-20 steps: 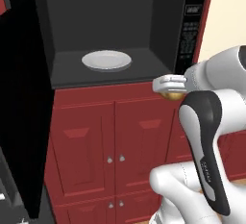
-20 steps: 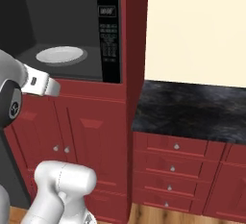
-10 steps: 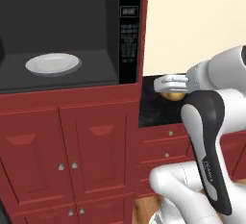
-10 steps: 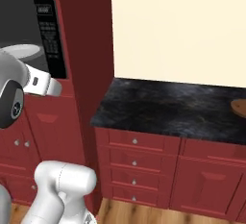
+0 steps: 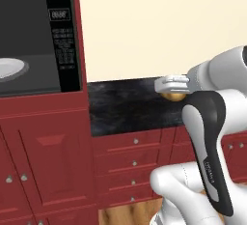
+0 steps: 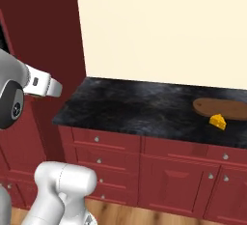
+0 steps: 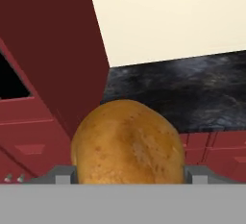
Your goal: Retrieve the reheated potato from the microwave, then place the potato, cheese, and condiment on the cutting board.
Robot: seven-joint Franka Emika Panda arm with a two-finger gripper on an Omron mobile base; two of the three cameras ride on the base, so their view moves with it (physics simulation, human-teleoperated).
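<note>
Two fingers of the gripper (image 5: 172,92) pinch the potato (image 7: 127,142) — held in the air before the black counter (image 6: 140,105). Farther right, the cheese (image 6: 218,121) touches the cutting board (image 6: 219,107) — microwave (image 5: 41,45) open.

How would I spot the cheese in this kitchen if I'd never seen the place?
Start at the black stone counter that runs along the cream wall, and follow it to its right end. A flat brown cutting board lies there. The cheese is the small yellow-orange wedge at the board's front edge, the only bright thing on that dark counter.
</note>
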